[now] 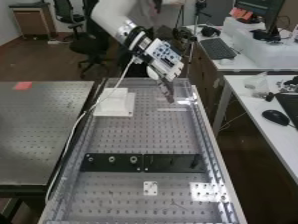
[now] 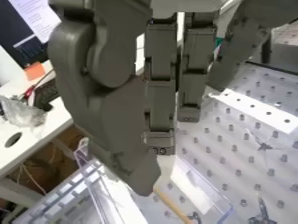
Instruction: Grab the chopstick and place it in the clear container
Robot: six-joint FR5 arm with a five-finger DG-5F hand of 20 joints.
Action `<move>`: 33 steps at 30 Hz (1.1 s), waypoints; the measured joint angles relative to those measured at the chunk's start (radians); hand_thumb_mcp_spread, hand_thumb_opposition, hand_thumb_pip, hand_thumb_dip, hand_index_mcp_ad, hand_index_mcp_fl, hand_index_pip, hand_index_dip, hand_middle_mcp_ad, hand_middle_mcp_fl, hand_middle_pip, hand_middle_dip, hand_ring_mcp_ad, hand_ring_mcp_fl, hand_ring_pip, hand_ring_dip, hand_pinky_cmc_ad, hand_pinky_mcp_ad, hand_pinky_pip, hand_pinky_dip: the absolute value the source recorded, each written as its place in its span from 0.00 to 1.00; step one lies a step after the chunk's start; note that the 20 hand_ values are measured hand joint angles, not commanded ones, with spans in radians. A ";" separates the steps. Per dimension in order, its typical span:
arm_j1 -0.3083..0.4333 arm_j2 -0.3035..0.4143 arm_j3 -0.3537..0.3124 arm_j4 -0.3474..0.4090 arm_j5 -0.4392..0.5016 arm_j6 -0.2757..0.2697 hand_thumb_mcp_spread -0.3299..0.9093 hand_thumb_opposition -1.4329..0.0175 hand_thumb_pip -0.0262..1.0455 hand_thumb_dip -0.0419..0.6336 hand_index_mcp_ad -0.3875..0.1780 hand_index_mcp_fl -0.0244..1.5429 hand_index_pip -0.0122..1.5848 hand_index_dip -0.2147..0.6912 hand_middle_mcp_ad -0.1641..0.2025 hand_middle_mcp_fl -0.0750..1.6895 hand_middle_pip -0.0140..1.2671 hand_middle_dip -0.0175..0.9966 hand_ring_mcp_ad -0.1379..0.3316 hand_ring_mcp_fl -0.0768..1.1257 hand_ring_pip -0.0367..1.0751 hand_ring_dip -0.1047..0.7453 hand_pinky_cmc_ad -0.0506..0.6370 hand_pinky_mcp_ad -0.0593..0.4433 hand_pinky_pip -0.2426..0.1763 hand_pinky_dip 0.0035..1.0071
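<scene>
**Dark grey robot hand (image 1: 166,89) over the far part of a perforated metal counter (image 1: 120,135)**

The hand points down at a slant; whether it is apart, together or clamped on something, I cannot tell. In the wrist view, the thin tan wooden chopstick (image 2: 174,206) slants out from behind the hand's lower end, near the edge of a clear plastic container (image 2: 223,202). Whether it lies inside, and whether it touches the hand, cannot be made out.

In the high view, a stepped white block (image 1: 114,104) sits left of the hand. Nearer the camera, a long black bar with round holes (image 1: 171,163) crosses the counter, beyond a small white plate (image 1: 150,188).
</scene>
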 joint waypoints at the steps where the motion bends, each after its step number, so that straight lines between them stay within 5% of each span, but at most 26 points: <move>1: 0.000 -0.004 0.005 -0.004 -0.002 0.000 0.74 0.13 0.51 0.45 0.42 0.97 0.15 0.32 0.50 0.91 0.16 0.42 0.43 0.72 0.12 0.51 0.79 0.61 0.70 0.52; 17: -0.018 -0.088 0.126 -0.112 -0.058 0.001 0.71 0.12 0.51 0.46 0.42 0.96 0.17 0.31 0.50 0.90 0.17 0.42 0.44 0.72 0.11 0.51 0.79 0.61 0.70 0.53; 21: -0.018 -0.093 0.136 -0.126 -0.081 -0.009 0.67 0.15 0.54 0.46 0.44 0.86 0.24 0.32 0.50 0.87 0.21 0.42 0.49 0.62 0.12 0.50 0.79 0.60 0.66 0.61; 24: -0.018 -0.096 0.141 -0.135 -0.093 -0.019 0.62 0.28 0.74 0.49 0.44 0.76 0.25 0.29 0.50 0.78 0.22 0.42 0.53 0.56 0.12 0.51 0.77 0.59 0.56 0.66; 33: -0.018 -0.096 0.140 -0.133 -0.095 -0.015 0.59 0.37 0.76 0.56 0.44 0.56 0.33 0.21 0.50 0.65 0.22 0.42 0.58 0.37 0.15 0.45 0.74 0.58 0.49 0.82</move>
